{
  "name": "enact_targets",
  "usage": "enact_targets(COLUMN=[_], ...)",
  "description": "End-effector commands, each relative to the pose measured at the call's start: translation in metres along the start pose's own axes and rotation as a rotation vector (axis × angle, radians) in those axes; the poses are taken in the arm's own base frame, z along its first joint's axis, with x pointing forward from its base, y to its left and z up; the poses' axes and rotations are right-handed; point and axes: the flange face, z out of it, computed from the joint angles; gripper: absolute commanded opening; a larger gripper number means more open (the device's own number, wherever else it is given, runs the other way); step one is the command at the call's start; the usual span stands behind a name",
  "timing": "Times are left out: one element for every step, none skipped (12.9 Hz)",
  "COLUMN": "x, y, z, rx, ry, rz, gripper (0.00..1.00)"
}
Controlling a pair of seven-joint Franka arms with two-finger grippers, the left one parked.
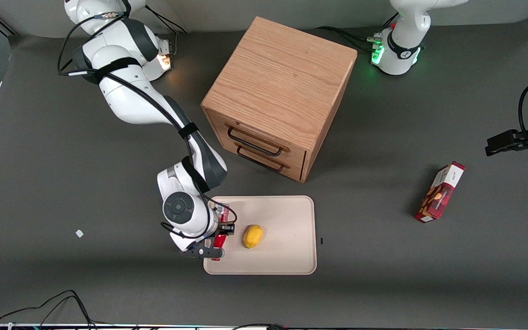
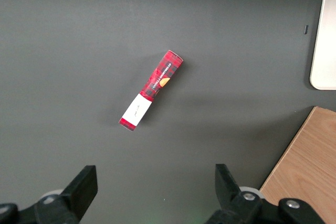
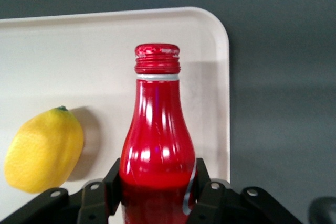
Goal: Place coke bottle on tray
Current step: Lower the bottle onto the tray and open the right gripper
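Red coke bottle (image 3: 157, 140) sits clamped in the pincer (image 3: 157, 192) near the tray (image 3: 215, 51) edge; released tilted, it might topple toward the lemon (image 3: 44, 150).

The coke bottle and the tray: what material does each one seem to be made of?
The coke bottle, held by the gripper above the tray, looks like glossy red-coated metal or plastic: sharp highlights run along its body. The tray looks like matte beige plastic or moulded fibre: no shine, soft rounded rim.

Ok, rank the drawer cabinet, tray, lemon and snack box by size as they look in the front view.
Largest to smallest:
1. drawer cabinet
2. tray
3. snack box
4. lemon

The gripper holds the coke bottle over the tray's edge.
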Motion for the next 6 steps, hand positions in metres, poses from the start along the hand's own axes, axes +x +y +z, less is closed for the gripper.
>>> enact_targets(x=[0.0064,0.0067,0.0073,0.0079,0.0092,0.0099], y=[-0.0003,0.0009,0.0035,0.0046,0.0066,0.0077], z=[0.0051,0.0063,0.0097,0.0115,0.0116,0.0115], rx=[0.008,0.007,0.006,0.007,0.009,0.009], ry=[0.022,0.02,0.018,0.02,0.025,0.026], rz=[-0.07,-0.072,-0.07,-0.073,-0.072,-0.069], gripper=[0.0,0.0,0.0,0.0,0.0,0.0])
